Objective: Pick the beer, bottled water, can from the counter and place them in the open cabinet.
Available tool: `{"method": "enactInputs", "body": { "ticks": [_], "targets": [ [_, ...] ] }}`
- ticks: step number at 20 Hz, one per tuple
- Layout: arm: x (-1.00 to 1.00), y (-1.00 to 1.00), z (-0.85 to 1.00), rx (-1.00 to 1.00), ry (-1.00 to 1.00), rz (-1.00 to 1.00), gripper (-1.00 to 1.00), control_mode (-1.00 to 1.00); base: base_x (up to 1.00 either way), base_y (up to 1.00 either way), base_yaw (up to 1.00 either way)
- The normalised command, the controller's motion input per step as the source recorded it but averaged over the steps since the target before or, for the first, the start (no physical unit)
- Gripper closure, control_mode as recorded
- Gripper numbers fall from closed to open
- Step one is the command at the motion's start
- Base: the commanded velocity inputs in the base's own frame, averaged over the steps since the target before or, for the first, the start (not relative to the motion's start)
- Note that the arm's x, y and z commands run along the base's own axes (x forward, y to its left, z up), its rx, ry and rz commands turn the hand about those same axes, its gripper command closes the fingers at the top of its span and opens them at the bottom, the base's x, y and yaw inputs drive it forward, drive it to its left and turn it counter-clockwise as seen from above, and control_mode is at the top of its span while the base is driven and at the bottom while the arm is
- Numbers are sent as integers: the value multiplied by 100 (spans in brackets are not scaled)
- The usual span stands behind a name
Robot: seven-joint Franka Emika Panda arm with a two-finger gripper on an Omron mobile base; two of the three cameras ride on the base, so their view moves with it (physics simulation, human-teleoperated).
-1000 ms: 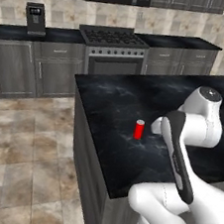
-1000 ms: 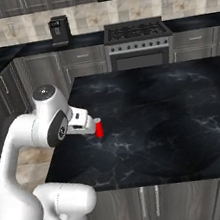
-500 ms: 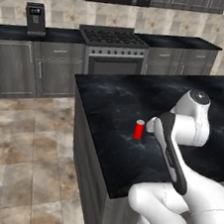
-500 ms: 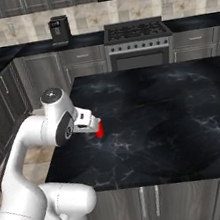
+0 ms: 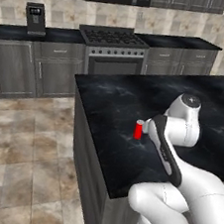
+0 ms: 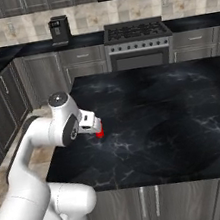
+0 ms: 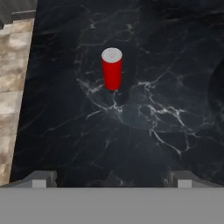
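The two-finger pincer (image 7: 111,178) stands with its two small light grey tips wide apart and nothing between them, poised above the black marble-look countertop with white veins (image 7: 148,109). Seen from the hand camera, the short red cylindrical can with a silvery top (image 7: 112,68) stands upright on the stone ahead of the tips, roughly centred between them and clear of both. From the left base camera the can (image 5: 138,130) sits near the counter's left edge, just beside the white arm's dark-jointed forearm (image 5: 165,150), which crosses the slab at a slant. From the right base camera only a small red part of the can (image 6: 100,132) peeks out below the white hand block (image 6: 89,122); whether hand and can touch there I cannot tell. The counter (image 6: 169,117) rests on grey wood-grain base panels (image 6: 164,207). Beyond it, against the far wall, a steel range with black burners (image 5: 112,51) sits between grey base cabinets (image 5: 35,66), and a dark coffee machine (image 5: 35,18) stands on the rear worktop. A beige stone-tile floor (image 5: 23,157) lies to the left of the island.
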Motion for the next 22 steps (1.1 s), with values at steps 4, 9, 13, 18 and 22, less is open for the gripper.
{"method": "enactInputs", "body": {
  "ticks": [4, 9, 13, 18, 22],
  "targets": [
    [25, 5, -29, 0, -4, -1, -100, -100, 0, 0, 0],
    [28, 5, -25, 0, -1, -1, -100, -100, 0, 0, 0],
    [26, 4, -18, 0, 0, -1, -100, -100, 0, 0, 0],
    [26, 0, -8, 0, 0, -2, -100, -100, 0, 0, 0],
    [28, 0, 0, 0, 0, -2, -100, -100, 0, 0, 0]
  ]
}}
